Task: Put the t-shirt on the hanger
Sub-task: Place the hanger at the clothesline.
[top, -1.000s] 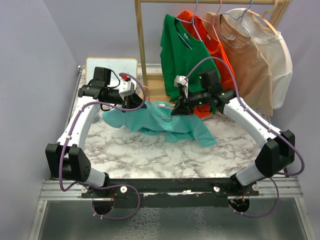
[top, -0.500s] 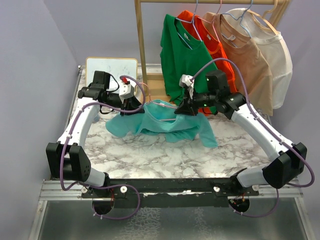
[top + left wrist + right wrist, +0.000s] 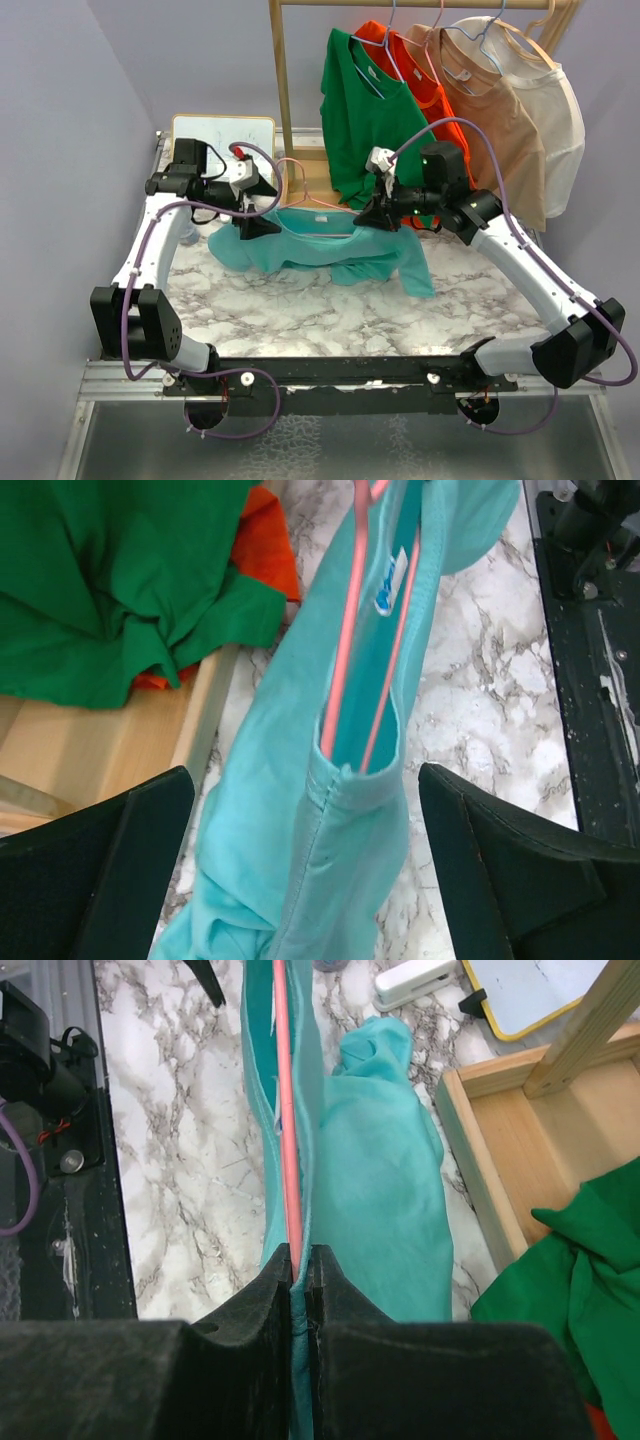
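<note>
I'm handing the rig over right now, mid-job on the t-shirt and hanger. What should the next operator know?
Left gripper: open, the teal t-shirt hanging ungripped between its fingers.
Right gripper: shut on the pink hanger and the cloth around it, holding both up.
T-shirt: collar end raised, lower part bunched on the marble table.
Done: hanger wires run through the neck opening into the shoulder nearest the left gripper.
Left: check both shoulders sit on the hanger; the right gripper hides the far one.

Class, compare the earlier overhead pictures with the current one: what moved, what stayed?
The left gripper shifted left and the right gripper, shut on the hanger, shifted right, pulling the t-shirt from a bunch into a wider spread. The shirts on the rail stayed put.
</note>
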`<control>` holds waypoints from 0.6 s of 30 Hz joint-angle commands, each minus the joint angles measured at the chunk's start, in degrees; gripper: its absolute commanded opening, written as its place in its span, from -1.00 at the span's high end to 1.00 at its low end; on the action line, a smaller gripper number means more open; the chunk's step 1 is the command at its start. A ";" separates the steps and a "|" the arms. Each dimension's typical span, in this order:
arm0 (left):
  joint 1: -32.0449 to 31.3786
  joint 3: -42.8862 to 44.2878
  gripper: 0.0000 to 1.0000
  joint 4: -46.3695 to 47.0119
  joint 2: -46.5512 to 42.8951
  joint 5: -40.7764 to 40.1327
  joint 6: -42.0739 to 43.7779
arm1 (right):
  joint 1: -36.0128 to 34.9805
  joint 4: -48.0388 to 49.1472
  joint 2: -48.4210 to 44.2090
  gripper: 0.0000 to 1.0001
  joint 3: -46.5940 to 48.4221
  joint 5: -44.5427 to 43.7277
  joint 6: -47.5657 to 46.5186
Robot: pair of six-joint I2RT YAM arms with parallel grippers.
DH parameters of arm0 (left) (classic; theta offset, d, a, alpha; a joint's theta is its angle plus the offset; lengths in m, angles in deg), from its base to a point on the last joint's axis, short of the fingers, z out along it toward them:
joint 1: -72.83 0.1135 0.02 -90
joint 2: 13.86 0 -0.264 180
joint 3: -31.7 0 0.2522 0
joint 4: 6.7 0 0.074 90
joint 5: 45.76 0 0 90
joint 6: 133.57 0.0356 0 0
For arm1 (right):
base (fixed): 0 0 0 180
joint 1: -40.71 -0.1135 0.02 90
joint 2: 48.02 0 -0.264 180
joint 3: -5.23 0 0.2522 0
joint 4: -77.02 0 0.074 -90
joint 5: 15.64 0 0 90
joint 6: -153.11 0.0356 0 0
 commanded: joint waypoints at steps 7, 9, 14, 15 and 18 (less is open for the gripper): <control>2.51 4.42 -0.98 16.40 -3.95 1.59 -16.92 | 0.92 1.22 -1.68 0.98 4.62 -8.93 3.79; 3.30 3.46 -0.98 22.03 -4.83 1.69 -21.91 | 1.32 0.34 -1.79 0.98 5.67 -10.03 4.10; 5.70 1.30 -0.98 34.66 -6.07 1.59 -32.31 | 2.48 -1.45 -3.46 0.98 7.90 -12.89 5.89; 6.18 1.30 -0.98 35.24 -5.91 1.43 -32.73 | 2.55 -1.76 -4.00 0.98 8.42 -13.76 6.21; 7.22 1.25 -0.98 36.12 -5.49 1.19 -33.06 | 2.73 -3.11 -5.69 0.98 10.29 -16.48 7.08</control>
